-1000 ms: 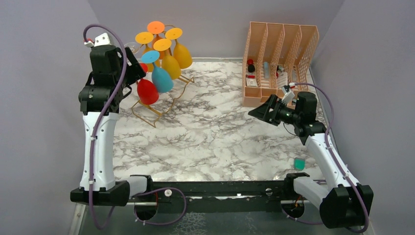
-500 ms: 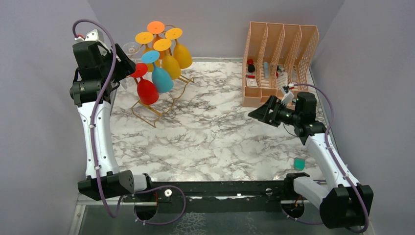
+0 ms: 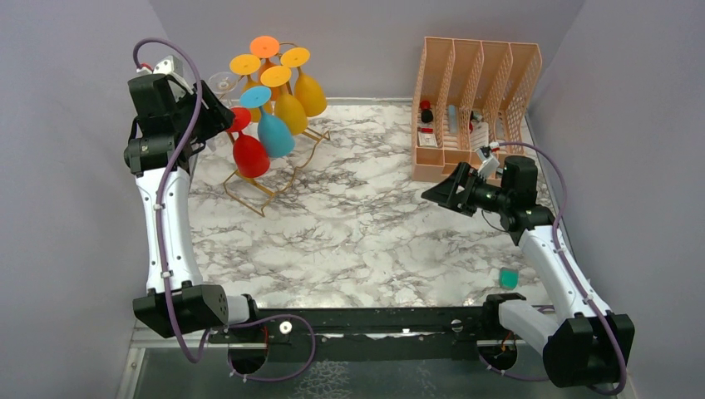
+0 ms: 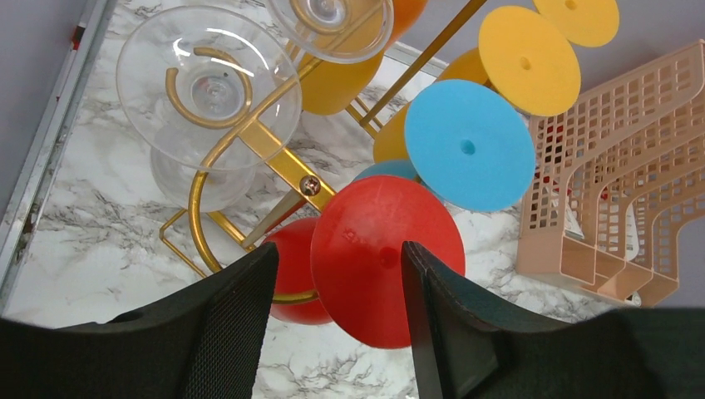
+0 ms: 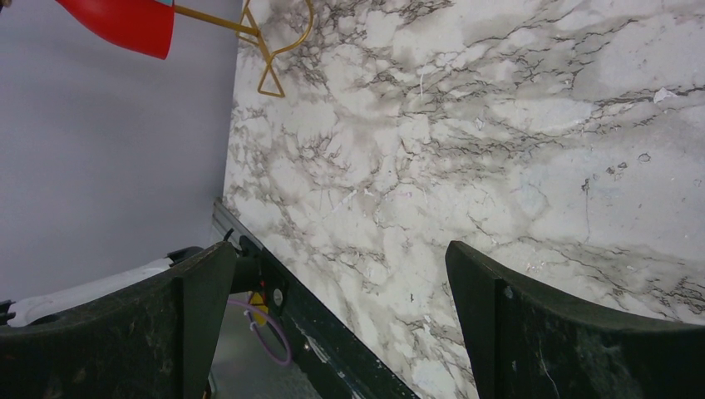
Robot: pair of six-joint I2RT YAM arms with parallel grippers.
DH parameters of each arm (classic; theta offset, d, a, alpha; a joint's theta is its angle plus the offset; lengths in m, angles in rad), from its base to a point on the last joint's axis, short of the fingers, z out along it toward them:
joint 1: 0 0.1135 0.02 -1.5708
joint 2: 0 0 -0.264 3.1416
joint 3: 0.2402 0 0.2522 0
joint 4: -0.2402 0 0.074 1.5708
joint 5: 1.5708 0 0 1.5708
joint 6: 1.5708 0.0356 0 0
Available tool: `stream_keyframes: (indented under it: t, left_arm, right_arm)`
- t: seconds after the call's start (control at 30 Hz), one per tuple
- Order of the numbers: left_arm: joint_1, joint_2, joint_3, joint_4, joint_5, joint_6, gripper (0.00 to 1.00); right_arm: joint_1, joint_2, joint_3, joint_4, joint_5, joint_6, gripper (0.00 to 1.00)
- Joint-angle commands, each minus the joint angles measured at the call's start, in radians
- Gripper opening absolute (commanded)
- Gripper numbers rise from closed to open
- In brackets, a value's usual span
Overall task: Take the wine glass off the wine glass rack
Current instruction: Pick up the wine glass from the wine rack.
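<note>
The gold wire wine glass rack [image 3: 249,189] stands at the back left with several wine glasses hanging bowl-down from it. The red wine glass [image 3: 249,155] hangs lowest and nearest my left gripper [image 3: 219,118]. In the left wrist view its round red foot [image 4: 378,249] shows between and beyond my left gripper [image 4: 337,262], whose jaws are open and apart from it. The rack's gold arm [image 4: 274,154] carries clear glasses [image 4: 208,87] to the left. A blue glass [image 3: 274,133] hangs beside the red one. My right gripper [image 3: 436,191] [image 5: 341,258] is open and empty over the marble.
A peach lattice file organiser [image 3: 474,100] [image 4: 615,191] stands at the back right with small items inside. A small teal object [image 3: 508,278] lies near the right arm's base. Grey walls close in on the left, back and right.
The left wrist has drawn back toward the back-left corner, level with the red glass's foot, and its jaws have narrowed. The right arm has not moved.
</note>
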Motion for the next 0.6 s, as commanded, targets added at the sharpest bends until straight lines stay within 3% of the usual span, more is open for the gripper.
stream_keyframes:
  t: [0.0,0.57]
  left_arm:
    - [0.010,0.007,-0.035,0.033,0.040,0.010,0.59]
    - [0.017,-0.011,-0.083,0.054,0.080,-0.032,0.43]
  right_arm:
    - [0.001,-0.001,0.028,-0.012,-0.030,-0.011,1.00]
    - [0.001,0.006,0.014,-0.018,-0.021,0.001,1.00]
